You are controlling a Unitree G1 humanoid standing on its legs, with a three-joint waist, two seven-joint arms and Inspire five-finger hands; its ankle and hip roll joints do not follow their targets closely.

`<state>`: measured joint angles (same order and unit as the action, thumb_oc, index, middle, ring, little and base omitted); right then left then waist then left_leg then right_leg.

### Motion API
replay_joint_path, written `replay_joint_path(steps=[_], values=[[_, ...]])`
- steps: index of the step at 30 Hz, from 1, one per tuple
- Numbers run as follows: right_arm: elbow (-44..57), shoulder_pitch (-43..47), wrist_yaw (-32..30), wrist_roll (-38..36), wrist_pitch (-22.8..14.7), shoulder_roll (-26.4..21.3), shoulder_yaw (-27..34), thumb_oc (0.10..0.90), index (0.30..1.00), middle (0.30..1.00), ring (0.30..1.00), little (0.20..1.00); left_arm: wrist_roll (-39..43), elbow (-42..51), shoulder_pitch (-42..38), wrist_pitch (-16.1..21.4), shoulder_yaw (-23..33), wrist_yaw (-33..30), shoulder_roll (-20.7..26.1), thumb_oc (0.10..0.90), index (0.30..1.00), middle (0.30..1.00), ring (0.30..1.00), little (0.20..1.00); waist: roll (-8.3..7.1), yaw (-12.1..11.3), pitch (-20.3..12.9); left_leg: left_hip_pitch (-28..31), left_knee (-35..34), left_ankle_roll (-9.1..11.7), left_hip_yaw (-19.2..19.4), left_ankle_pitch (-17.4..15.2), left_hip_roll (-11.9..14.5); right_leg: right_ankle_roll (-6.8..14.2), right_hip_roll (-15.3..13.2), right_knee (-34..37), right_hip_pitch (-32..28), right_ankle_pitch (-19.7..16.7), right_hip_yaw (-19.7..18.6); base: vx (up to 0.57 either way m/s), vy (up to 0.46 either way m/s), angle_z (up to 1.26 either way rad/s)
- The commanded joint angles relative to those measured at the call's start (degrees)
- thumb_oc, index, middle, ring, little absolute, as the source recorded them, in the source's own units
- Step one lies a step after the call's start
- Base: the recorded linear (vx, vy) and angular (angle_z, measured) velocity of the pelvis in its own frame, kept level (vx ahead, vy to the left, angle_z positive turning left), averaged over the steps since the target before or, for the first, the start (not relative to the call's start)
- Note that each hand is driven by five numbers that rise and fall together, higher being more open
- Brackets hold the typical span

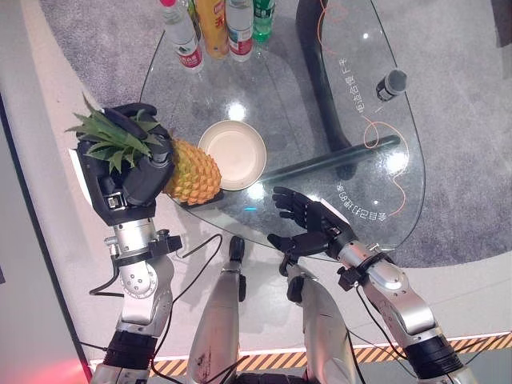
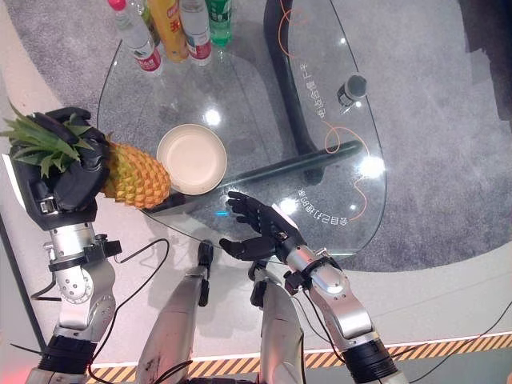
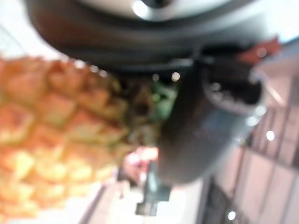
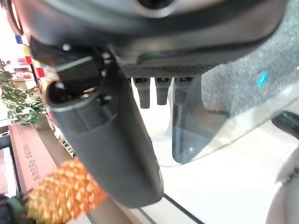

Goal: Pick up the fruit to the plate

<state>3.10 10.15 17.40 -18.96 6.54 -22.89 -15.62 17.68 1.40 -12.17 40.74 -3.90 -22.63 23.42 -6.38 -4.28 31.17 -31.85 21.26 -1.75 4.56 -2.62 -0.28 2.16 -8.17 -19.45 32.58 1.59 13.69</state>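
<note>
Scaly golden pineapple (image 1: 192,172) in left hand (image 1: 132,172) beside round cream plate (image 1: 233,154)

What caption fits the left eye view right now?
Left hand grips the orange pineapple beside the round cream plate on the glass table; right hand open.

Glass table (image 1: 320,120) on grey carpet (image 1: 456,72)

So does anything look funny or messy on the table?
Nothing is spilled or broken. The bottles stand upright at the far edge of the glass table and the plate sits empty. The one odd sight: the left hand holds the pineapple sideways by its leafy end. The right hand is open.
</note>
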Motion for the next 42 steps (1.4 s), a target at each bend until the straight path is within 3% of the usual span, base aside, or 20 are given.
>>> replay_joint_path(steps=[1,8,20,31,33,34,36,37,39,40,41,42], values=[[4.35,1.49,2.53,-3.18,-1.32,-2.1,-1.92,0.8,0.9,0.9,0.9,0.9,-9.92,6.32,-5.71,8.48,1.39,-5.94,1.04,0.1,0.3,0.3,0.3,0.2,2.01,0.57,-1.38,-1.13,0.76,-0.93,0.79,-1.95,-2.32,3.57,1.96,-4.29,0.69,-0.86,-0.5,-0.02,0.054,-0.05],[0.01,4.88,2.86,-4.34,0.14,-2.03,-5.37,0.8,0.9,0.9,0.9,0.9,-13.77,-1.81,-10.99,10.86,-0.56,-13.04,0.18,0.1,0.3,0.3,0.3,0.2,1.84,2.2,-1.38,-5.48,1.48,-0.52,2.02,-1.57,-2.24,3.43,2.64,-4.34,5.34,-1.79,-1.93,-0.02,0.06,-0.06],[-4.17,8.83,2.37,-5.25,2.62,-1.58,-8.25,0.8,0.9,0.9,0.9,0.9,-24.59,-7.68,-18.51,14.59,-2.68,-24.16,-1.25,0.1,0.3,0.3,0.3,0.2,2.38,4.12,-1.38,-10.62,1.92,-0.1,3.25,-0.91,-3.18,3.02,3.29,-4.47,11.48,-3.28,-3.48,-0.02,0.075,-0.06],[-5.91,11.59,2.71,-6.21,3.95,-2.52,-9.61,0.8,0.9,0.9,0.9,0.9,-38.5,-10.15,-23.97,12.86,-3.04,-36.74,-0.79,0.1,0.3,0.3,0.3,0.2,2.44,5.28,-1.38,-13.64,1.58,0.19,4.16,-0.44,-3.53,2.5,4.05,-4.11,14.94,-3.91,-4.29,0.01,0.061,-0.03],[-6.09,11.14,2.85,-6.3,4.12,-2.7,-10.06,0.8,0.9,0.9,0.9,0.9,-40.53,-10.36,-24.14,12.3,-3.29,-38.46,-0.46,0.1,0.3,0.3,0.3,0.2,2.62,5.31,-1.38,-12.3,1.85,0.45,3.77,-2.04,-3.64,2.9,4.42,-4.67,13.9,-2.5,-4.81,0.04,0.064,-0.08],[-5.95,11.86,2.76,-6.19,4.13,-2.84,-9.87,0.8,0.9,0.9,0.9,0.9,-41.23,-10.2,-25.18,12.01,-3.2,-39.16,-0.15,0.1,0.3,0.3,0.3,0.2,2.57,5.47,-1.38,-14.13,1.55,0.2,4.29,-0.46,-3.77,2.41,4.29,-3.94,15.48,-4.01,-4.47,0.01,0.054,-0.1],[-6.22,11.6,2.53,-6.29,4.05,-2.72,-10.45,0.8,0.9,0.9,0.9,0.9,-43.3,-10.5,-25.26,11.01,-3.49,-41.33,0.02,0.1,0.3,0.3,0.3,0.2,2.72,5.43,-1.38,-13.18,2.1,0.45,3.82,-2.03,-3.91,2.78,4.62,-4.57,14.6,-2.63,-4.9,0.0,0.051,-0.06],[-6.15,12.53,2.55,-6.34,4.12,-2.89,-10.17,0.8,0.9,0.9,0.9,0.9,-44.05,-10.71,-26.41,10.58,-3.4,-42.35,0.24,0.1,0.3,0.3,0.3,0.2,2.57,5.62,-1.38,-15.0,1.74,0.26,4.38,-0.42,-3.95,2.31,4.48,-3.84,16.17,-4.13,-4.48,-0.01,0.05,-0.02],[-6.51,12.49,2.48,-6.47,4.39,-2.84,-10.51,0.8,0.9,0.9,0.9,0.9,-45.2,-11.72,-26.65,9.41,-3.64,-44.32,0.37,0.1,0.3,0.3,0.3,0.2,2.61,5.6,-1.38,-13.99,2.01,0.65,4.04,-1.78,-3.96,2.73,4.77,-4.36,15.26,-2.84,-4.72,-0.01,0.042,-0.02],[-6.68,13.38,2.45,-6.44,4.26,-2.95,-10.37,0.8,0.9,0.9,0.9,0.9,-45.94,-12.31,-27.82,9.12,-3.61,-45.32,0.54,0.1,0.3,0.3,0.3,0.2,2.47,5.82,-1.38,-15.89,1.69,0.47,4.59,-0.17,-3.94,2.24,4.6,-3.75,16.96,-4.32,-4.32,0.01,0.03,-0.01],[-6.94,12.87,2.49,-6.5,4.27,-2.83,-10.71,0.8,0.9,0.9,0.9,0.9,-46.02,-12.75,-27.34,9.01,-3.78,-45.61,0.44,0.1,0.3,0.3,0.3,0.2,2.55,5.72,-1.38,-14.47,2.08,0.75,4.11,-1.68,-3.9,2.68,4.8,-4.43,15.71,-2.91,-4.71,-0.05,0.024,-0.01],[-7.17,13.93,2.46,-6.75,4.17,-3.12,-10.52,0.8,0.9,0.9,0.9,0.9,-45.79,-13.87,-28.87,8.86,-3.86,-46.46,0.87,0.1,0.3,0.3,0.3,0.2,2.42,6.01,-1.38,-16.7,1.84,0.57,4.63,-0.09,-3.96,2.13,4.72,-3.92,17.82,-4.43,-4.37,0.05,0.036,-0.01]])
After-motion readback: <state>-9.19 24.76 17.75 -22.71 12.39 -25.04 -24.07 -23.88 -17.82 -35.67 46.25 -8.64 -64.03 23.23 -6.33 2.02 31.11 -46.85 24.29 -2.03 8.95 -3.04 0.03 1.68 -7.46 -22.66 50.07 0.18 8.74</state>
